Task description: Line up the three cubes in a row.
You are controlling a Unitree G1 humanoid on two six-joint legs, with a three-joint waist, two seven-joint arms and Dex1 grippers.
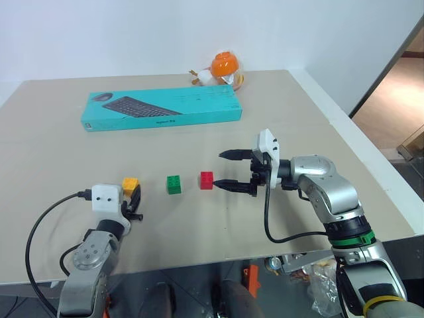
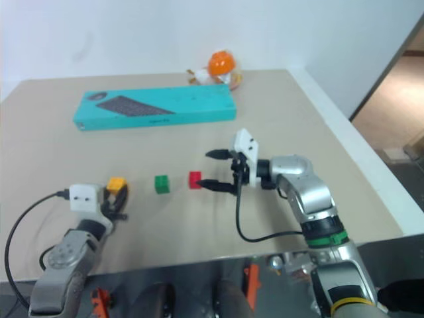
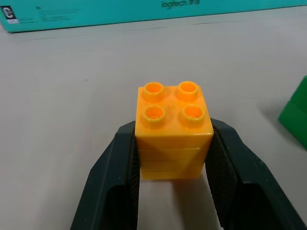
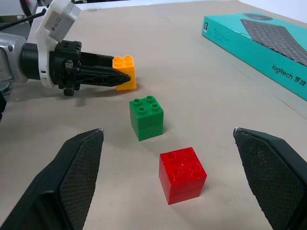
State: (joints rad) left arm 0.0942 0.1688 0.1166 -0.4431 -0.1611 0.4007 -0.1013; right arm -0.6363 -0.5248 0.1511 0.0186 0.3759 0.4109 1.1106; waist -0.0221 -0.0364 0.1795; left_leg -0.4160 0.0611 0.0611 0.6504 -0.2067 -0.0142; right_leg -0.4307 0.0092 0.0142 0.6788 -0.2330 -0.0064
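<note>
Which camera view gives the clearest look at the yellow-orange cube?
The left wrist view: the yellow-orange cube sits close up, four studs showing, clamped between the left hand's fingers. The right wrist view shows it farther off, beyond the green cube. Both eye views show it small, partly behind that hand.

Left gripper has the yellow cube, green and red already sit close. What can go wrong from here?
1. The left gripper is shut on the yellow-orange cube, with the green cube just beside it; sliding closer may knock green out of line.
2. The open right gripper hangs by the red cube; a small drift might bump it.
</note>
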